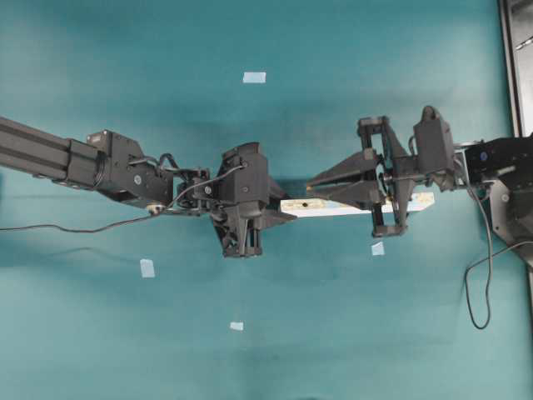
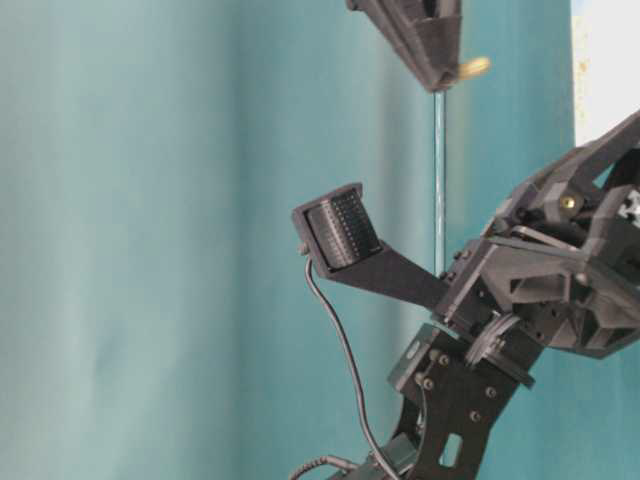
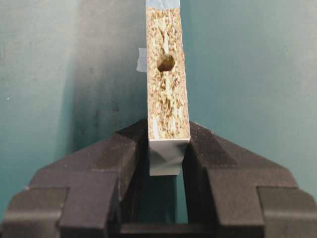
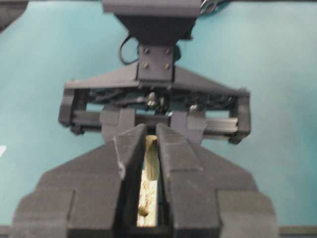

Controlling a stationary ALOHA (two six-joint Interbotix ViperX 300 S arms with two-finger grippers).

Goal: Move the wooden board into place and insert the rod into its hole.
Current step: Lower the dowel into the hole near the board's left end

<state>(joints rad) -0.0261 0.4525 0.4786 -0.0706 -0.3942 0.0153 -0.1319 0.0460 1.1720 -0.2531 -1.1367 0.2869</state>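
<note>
Wooden board [image 1: 350,207]: a long narrow strip lying left to right across the middle of the teal surface [image 1: 333,333], turned so its speckled chipboard edge faces up; in the overhead view its white face shows as a thin band along the lower side.
Left gripper [image 1: 279,208]: pinching the board's left end. In the left wrist view both fingers [image 3: 124,153] press against the two white faces, with the chipboard edge rising between them.
Hole [image 3: 165,62]: a round dark bore in the chipboard edge, a little way beyond the left gripper's fingertips; in the overhead view a small dark spot [image 1: 306,203] on the strip marks it.
Blue tape patch [image 3: 163,3]: on the board past the hole, at the top border of the left wrist view.
Right gripper [image 1: 312,185]: reaching in from the right above the board, its fingers pressed onto the rod.
Rod [image 4: 151,157]: a short cream dowel held between the right fingertips, its end jutting beyond them; the table-level view shows that end [image 2: 474,67] clear of the fingers. In the overhead view the tips sit just above the hole; contact cannot be told.
Tape squares: pale-blue pieces well apart on the surface, one towards the far edge [image 1: 254,77], one left of centre [image 1: 147,267], one towards the near edge [image 1: 236,326], one just below the board's right part [image 1: 378,248].
</note>
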